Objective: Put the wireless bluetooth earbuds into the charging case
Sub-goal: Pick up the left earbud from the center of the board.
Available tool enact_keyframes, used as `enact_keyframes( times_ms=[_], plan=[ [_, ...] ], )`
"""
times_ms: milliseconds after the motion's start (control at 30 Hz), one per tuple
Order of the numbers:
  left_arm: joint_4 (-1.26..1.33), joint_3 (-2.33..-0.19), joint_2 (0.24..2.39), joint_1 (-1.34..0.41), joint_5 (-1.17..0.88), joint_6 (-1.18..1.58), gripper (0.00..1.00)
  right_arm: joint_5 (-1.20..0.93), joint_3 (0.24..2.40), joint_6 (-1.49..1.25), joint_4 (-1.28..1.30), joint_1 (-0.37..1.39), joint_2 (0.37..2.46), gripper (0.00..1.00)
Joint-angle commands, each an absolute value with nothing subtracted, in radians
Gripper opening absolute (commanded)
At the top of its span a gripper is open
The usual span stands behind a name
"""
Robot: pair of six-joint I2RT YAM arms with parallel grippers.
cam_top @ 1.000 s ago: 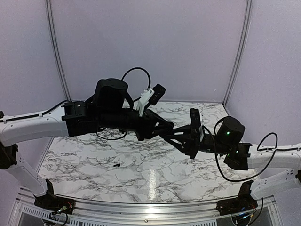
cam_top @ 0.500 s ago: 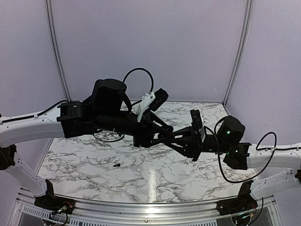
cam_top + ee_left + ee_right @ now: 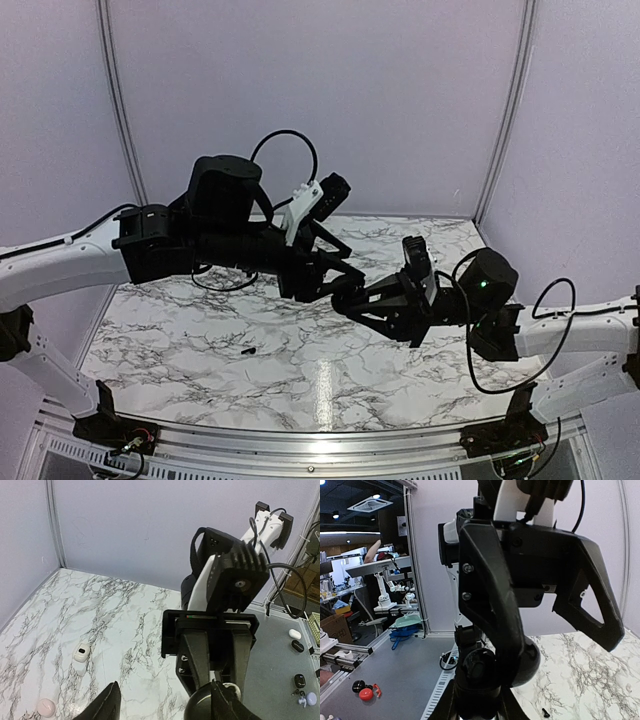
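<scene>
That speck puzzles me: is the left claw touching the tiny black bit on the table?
Apart. The top view shows the earbud lying alone on the table, the left claw well clear of it.

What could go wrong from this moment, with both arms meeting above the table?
The black round puck hangs above the table. With the left fingers apart, only the right fingers hold it, so it may drop.
The fingers of both arms sit very close together and could bump while parting.
One earbud lies loose on the table, and a falling puck might knock it away.
</scene>
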State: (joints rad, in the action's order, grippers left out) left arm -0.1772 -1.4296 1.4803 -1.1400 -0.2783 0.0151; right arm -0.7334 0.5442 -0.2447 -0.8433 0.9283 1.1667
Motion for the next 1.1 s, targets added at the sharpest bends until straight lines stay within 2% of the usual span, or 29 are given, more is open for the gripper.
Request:
enact_keyframes(
  times_ms=[0,200,400,533,667,867,967,1067],
  plan=[
    [-0.220,-1.449,1.465,-1.125,-0.199,-0.008,0.62,-0.806,0.564,-0.265,-0.946,0.937,1.150,0.00],
    [-0.213,-1.416,1.407,-1.118,-0.161,0.032,0.61,-0.749,0.586,-0.196,-0.819,0.936,1.141,0.00],
    [-0.172,-1.357,1.338,-1.115,-0.207,0.064,0.72,-0.651,0.605,-0.112,-0.702,0.937,1.142,0.00],
    [-0.172,-1.320,1.300,-1.112,-0.224,0.052,0.71,-0.594,0.616,-0.046,-0.628,0.937,1.131,0.00],
    [-0.175,-1.277,1.279,-1.107,-0.265,0.021,0.65,-0.533,0.630,-0.004,-0.561,0.939,1.126,0.00],
    [-0.192,-1.236,1.269,-1.106,-0.324,-0.091,0.48,-0.478,0.636,0.077,-0.506,0.941,1.112,0.00],
    [-0.194,-1.230,1.284,-1.072,-0.234,-0.026,0.46,-0.417,0.626,0.070,-0.496,0.941,1.102,0.00],
    [-0.217,-1.201,1.321,-0.959,-0.201,0.137,0.45,-0.352,0.608,0.046,-0.485,0.935,1.085,0.00]
  ],
)
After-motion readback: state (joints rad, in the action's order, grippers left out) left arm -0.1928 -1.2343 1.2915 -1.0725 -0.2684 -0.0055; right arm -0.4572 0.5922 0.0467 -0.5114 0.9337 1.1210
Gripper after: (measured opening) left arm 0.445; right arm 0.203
